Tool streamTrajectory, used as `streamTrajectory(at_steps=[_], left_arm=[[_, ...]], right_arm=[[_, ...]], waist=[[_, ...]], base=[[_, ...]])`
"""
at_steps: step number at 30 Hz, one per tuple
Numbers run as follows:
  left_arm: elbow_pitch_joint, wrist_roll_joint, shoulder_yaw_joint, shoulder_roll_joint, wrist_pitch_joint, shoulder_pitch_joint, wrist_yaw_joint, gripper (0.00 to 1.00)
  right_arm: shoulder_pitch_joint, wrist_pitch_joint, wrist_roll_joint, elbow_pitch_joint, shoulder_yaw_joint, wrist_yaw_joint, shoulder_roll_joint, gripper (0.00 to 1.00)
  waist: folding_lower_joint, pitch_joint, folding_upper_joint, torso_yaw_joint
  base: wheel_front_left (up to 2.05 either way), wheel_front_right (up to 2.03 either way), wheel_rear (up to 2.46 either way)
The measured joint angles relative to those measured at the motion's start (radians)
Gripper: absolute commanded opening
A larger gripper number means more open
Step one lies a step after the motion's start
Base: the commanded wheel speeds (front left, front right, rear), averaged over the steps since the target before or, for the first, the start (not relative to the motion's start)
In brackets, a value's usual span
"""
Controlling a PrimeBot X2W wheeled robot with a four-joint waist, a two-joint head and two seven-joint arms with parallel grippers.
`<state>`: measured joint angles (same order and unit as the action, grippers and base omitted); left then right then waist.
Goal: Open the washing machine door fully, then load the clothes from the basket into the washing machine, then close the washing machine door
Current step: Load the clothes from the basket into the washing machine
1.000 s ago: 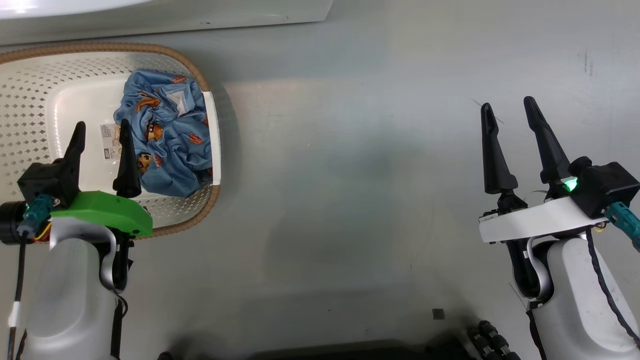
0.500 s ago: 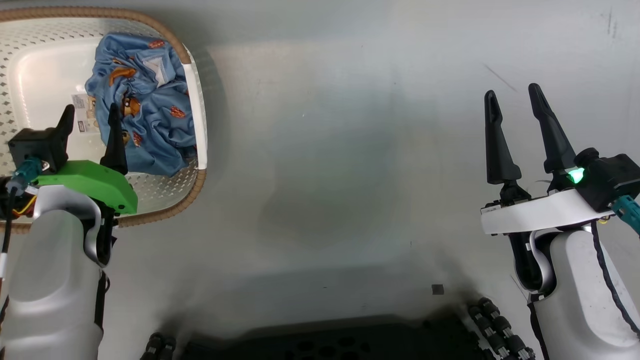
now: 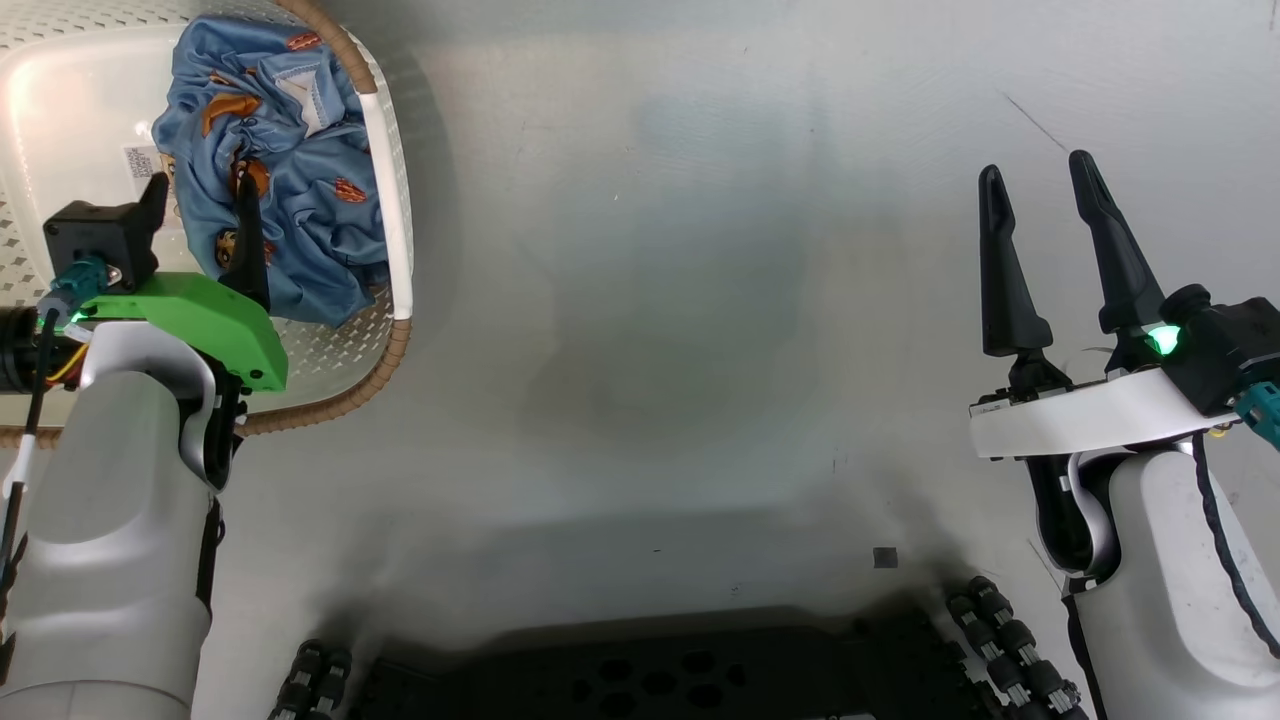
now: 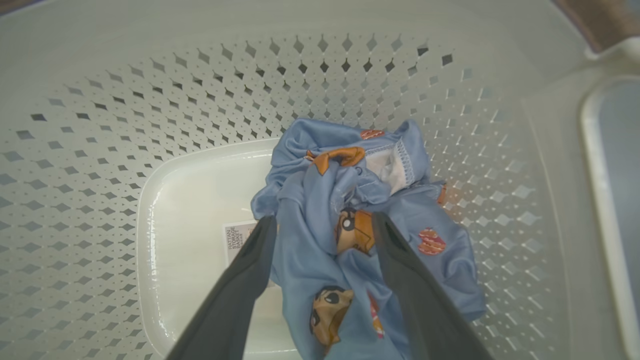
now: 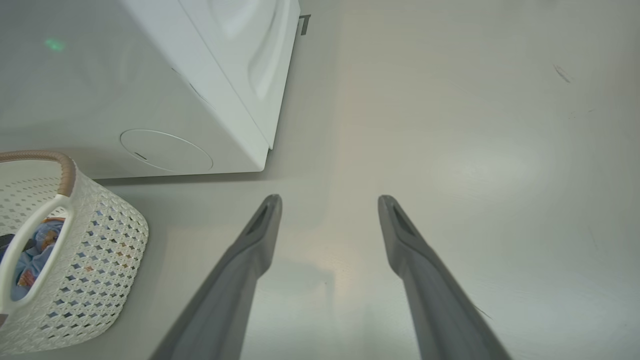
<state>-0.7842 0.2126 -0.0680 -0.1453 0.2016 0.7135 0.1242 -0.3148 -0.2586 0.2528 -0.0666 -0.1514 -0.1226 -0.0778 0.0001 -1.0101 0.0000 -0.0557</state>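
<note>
The cream perforated basket (image 3: 398, 300) sits on the floor at the upper left, with the light blue printed clothes (image 3: 300, 190) bunched against its right end. My left gripper (image 3: 200, 188) is open and reaches down into the basket. In the left wrist view its fingers (image 4: 324, 222) straddle the top fold of the clothes (image 4: 435, 220) above the basket bottom. My right gripper (image 3: 1036, 170) hangs open over bare floor, far right. In the right wrist view the gripper (image 5: 330, 200) faces the white washing machine (image 5: 100, 90) and the basket (image 5: 100, 250). The washing machine door is out of view.
My dark wheeled base (image 3: 650, 680) lies along the bottom edge. Grey floor (image 3: 650, 300) stretches between the two arms. A round cover (image 5: 165, 150) sits low on the machine's front, just behind the basket. A label sticker (image 4: 237, 240) shows on the basket's bottom.
The head camera has tilted down, so my base now shows and the basket sits higher in the picture. My left gripper has moved down toward the clothes. Both grippers stay open.
</note>
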Motion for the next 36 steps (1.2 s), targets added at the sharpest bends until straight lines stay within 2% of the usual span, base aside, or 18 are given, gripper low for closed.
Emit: streamTrajectory(at_steps=[22,36], left_arm=[[-0.143,0.063,-0.053,-0.022,-0.044,0.098,0.000,1.00],[-0.217,0.124,-0.094,-0.012,-0.133,0.161,0.003,1.00]], right_arm=[[-0.002,0.000,0.000,0.012,0.005,0.000,0.003,1.00],[-0.002,0.000,0.000,0.014,0.009,0.000,0.008,1.00]], waist=[[0.0000,-0.044,0.0000,-0.010],[0.0000,-0.055,0.0000,-0.020]], base=[[0.00,0.00,0.00],[0.00,0.00,0.00]])
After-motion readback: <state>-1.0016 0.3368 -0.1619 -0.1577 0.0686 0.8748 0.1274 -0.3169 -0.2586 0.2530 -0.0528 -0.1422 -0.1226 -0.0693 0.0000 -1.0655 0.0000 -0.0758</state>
